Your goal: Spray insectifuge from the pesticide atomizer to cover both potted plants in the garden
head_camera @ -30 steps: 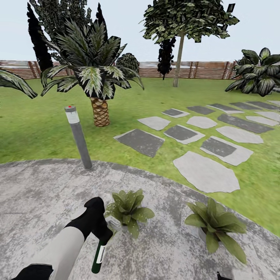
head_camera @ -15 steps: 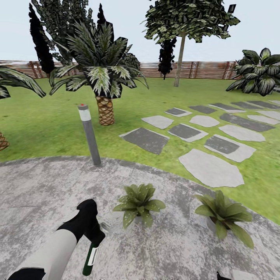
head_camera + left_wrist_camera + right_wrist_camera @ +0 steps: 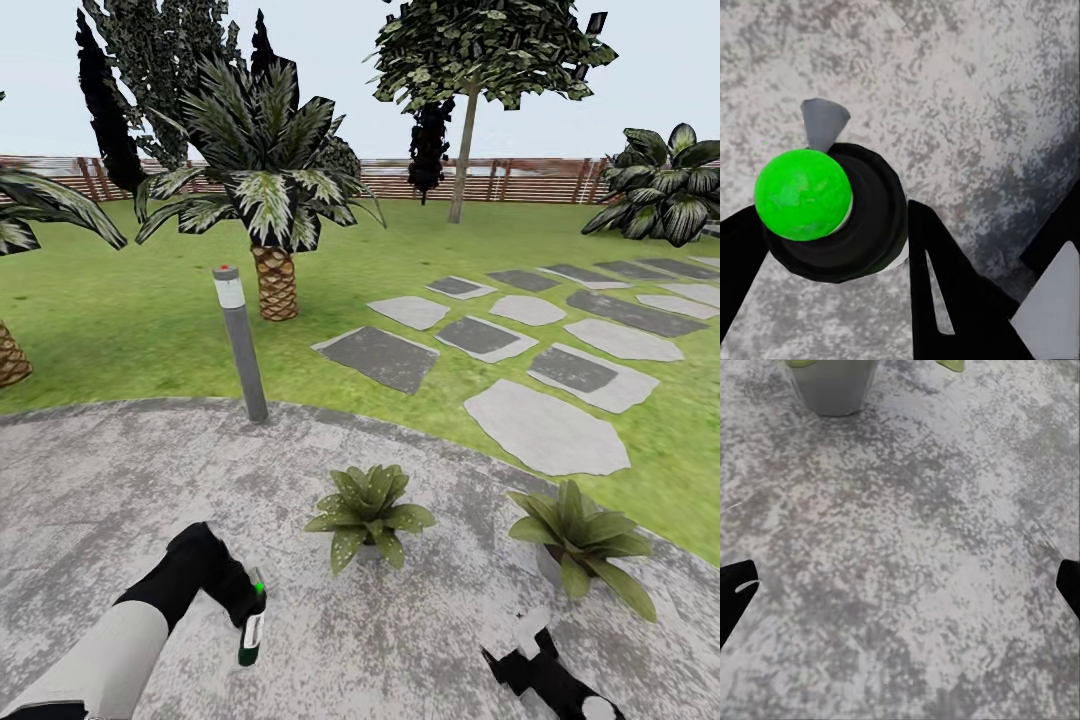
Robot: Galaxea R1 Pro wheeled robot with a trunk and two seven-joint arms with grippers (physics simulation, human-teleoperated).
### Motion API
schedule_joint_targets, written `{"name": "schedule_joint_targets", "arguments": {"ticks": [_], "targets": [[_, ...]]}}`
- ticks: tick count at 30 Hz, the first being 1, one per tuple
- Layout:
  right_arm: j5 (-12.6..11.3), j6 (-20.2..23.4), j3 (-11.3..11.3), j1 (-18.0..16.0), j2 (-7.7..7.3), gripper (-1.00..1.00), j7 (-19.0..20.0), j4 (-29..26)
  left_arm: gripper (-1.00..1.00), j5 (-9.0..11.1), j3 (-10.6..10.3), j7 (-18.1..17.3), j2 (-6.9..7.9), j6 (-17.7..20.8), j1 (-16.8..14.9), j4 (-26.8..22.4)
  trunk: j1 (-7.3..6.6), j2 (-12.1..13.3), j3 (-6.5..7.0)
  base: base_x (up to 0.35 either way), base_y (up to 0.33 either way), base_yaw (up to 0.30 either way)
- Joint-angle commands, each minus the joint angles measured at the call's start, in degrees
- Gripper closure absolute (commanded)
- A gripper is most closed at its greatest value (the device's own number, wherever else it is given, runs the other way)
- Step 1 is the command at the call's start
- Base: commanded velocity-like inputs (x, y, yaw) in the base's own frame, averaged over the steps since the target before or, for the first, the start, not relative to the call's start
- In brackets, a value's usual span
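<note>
The left gripper (image 3: 243, 600) is gripping the pesticide atomizer (image 3: 251, 627), its black fingers clenched on the dark-green bottle's sides; in the left wrist view the bright green tip (image 3: 802, 193) is facing the camera between the two fingers (image 3: 945, 277). In the head view the bottle is hanging roughly upright at about 7 o'clock, tip upward, apparently so the nozzle can be turned toward the leaves. The nearer potted plant (image 3: 370, 515) is sitting at about 6 o'clock just past centre, near the bottle but apart from it. The second potted plant (image 3: 580, 545) is standing at about 4 o'clock. The right gripper (image 3: 520, 655) is rising at 5 o'clock with its fingers spread wide and holding nothing, probably kept out of the way; its wrist camera is looking at a grey pot (image 3: 834, 386) of the right-hand plant.

Everything is resting on the round paved patio (image 3: 120, 480), a mottled grey, rough-looking slab. Beyond it the lawn (image 3: 120, 330) is spreading toward 12 o'clock, with stepping stones (image 3: 545, 430) running toward 2 o'clock, a grey bollard light (image 3: 240, 340) at the patio's edge, a palm (image 3: 265, 190) and a slatted wooden fence (image 3: 520, 180)
</note>
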Motion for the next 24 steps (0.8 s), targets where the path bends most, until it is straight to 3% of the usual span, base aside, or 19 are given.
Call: {"name": "schedule_joint_targets", "arguments": {"ticks": [1, 4, 9, 13, 18, 24], "targets": [[0.50, -0.23, 0.19, -0.04, 0.08, -1.00, 3.36, -2.11, 1.00, 0.11, 0.96, 0.31, -0.06, -2.08, -0.02, -0.01, -0.01, -0.02, -0.06, 0.000, 0.000, 0.000], [0.59, 0.49, 1.16, -0.42, 0.12, -1.00, 14.56, -8.54, 1.00, 0.77, 1.97, 1.27, -0.18, -11.39, -0.06, 0.30, -0.01, -0.02, -0.06, 0.000, 0.000, 0.000], [0.65, 5.50, 1.38, -1.40, -0.05, -1.00, 28.21, -18.00, 1.00, 0.71, 1.55, 0.76, -0.78, -18.29, -0.11, 0.51, -0.01, -0.02, -0.06, 0.000, 0.000, 0.000], [0.62, 5.98, 0.15, -1.54, 0.41, -1.00, 28.93, -19.22, 1.00, 1.94, 0.23, 2.06, -0.49, -19.57, 1.21, 1.83, -0.01, -0.02, -0.05, 0.000, 0.000, 0.000], [0.39, 5.44, 1.53, -1.59, 0.00, -1.00, 27.33, -20.67, 1.00, 0.32, 1.78, 1.34, -0.72, -17.94, 2.86, 3.46, -0.01, -0.02, -0.05, 0.000, 0.000, 0.000], [0.14, 5.53, 2.04, -1.62, 0.43, -1.00, 27.26, -21.94, 1.00, 0.23, 2.97, 2.72, -1.10, -17.55, 4.82, 3.96, -0.01, -0.02, -0.05, 0.000, 0.000, 0.000]]}}
